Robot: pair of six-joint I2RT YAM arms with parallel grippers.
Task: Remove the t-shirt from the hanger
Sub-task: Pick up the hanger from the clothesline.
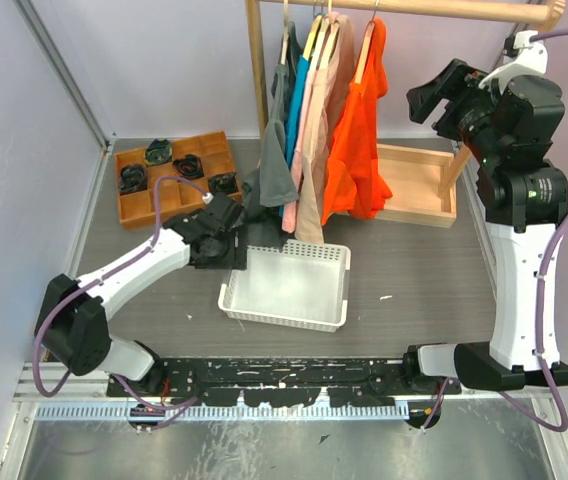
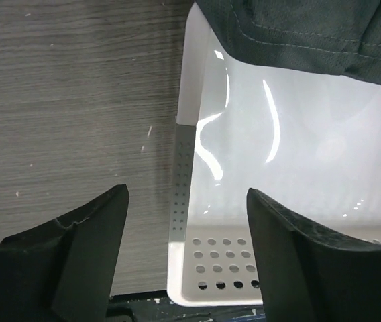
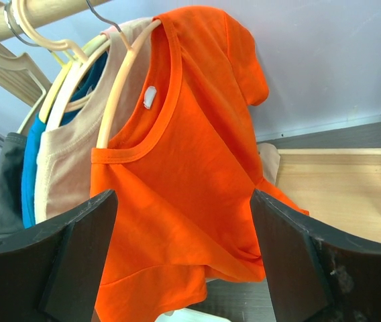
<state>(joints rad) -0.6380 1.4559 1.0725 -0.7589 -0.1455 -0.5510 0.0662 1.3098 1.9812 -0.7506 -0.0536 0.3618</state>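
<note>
As seen from above, finds five shirts on pale hangers along a wooden rail at the far side of the table: left to right, a dark grey t-shirt, a blue t-shirt, a pink t-shirt, a beige t-shirt and an orange t-shirt. Shows the dark grey t-shirt hanging lower than the rest, with its hem drooping over the far left corner of a white perforated basket at table centre; cannot tell whether hooked on its hanger or off it. Places the left gripper low, just beside that same corner, jaws apart and clasping nothing, straddling one basket wall in the wrist view, with dark grey fabric just beyond the fingertips. Puts the right gripper high at far right, near the rail, jaws wide apart on nothing, facing the orange t-shirt but clear of it. Adds a compartmented wooden tray far left and a shallow wooden box far right.
</note>
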